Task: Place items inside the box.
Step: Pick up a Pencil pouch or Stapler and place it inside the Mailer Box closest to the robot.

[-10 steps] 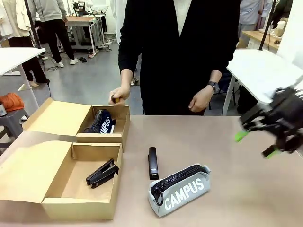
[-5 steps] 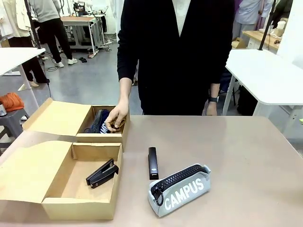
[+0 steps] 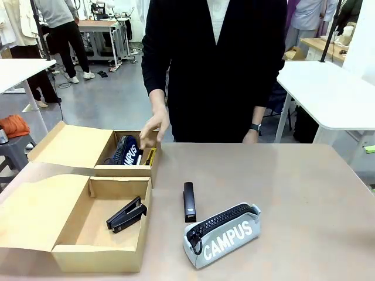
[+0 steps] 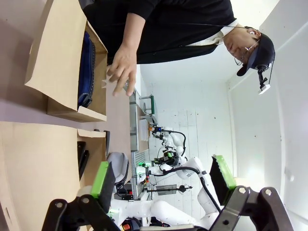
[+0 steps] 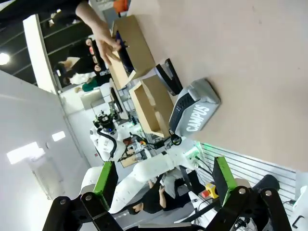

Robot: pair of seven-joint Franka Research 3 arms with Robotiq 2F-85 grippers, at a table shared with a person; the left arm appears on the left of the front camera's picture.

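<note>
Workroom bench (image 3: 281, 193), seen from the robot's side, with a person (image 3: 217, 70) standing at its far edge. Two open cardboard boxes stand along the left edge, touching or nearly so. The box (image 3: 99, 257) at the near-left corner, its wide lid folded out toward the left edge, holds the stapler (image 3: 126, 215), which lies flat on its floor. The second box (image 3: 126, 171), directly behind it toward the far edge, holds the navy pouch (image 3: 126, 151) and, just beside that against the right wall, the cutter (image 3: 150, 156). The person's hand (image 3: 155, 123), fingers spread and empty, hangs just above the far-right corner of the second box, over the cutter.

Progress, as judged from the layout: about halfway. Three items are boxed. Two lie on the bare bench: the bar (image 3: 188, 201), near the bench's middle and just right of the near box, its length running from near edge to far edge; and the grey pouch (image 3: 225, 234), lettered "CAMPUS", close to the middle of the near edge, its left end just short of the bar's near end. Both are yet to go in, and both lids are yet to be shut.

Left gripper (image 4: 162, 175): jaws spread wide, nothing between the green pads, touching nothing; the boxes lie well apart from it. Right gripper (image 5: 164, 182): jaws likewise fully spread and empty, held off the bench, with the grey pouch and bar well apart beyond it.
</note>
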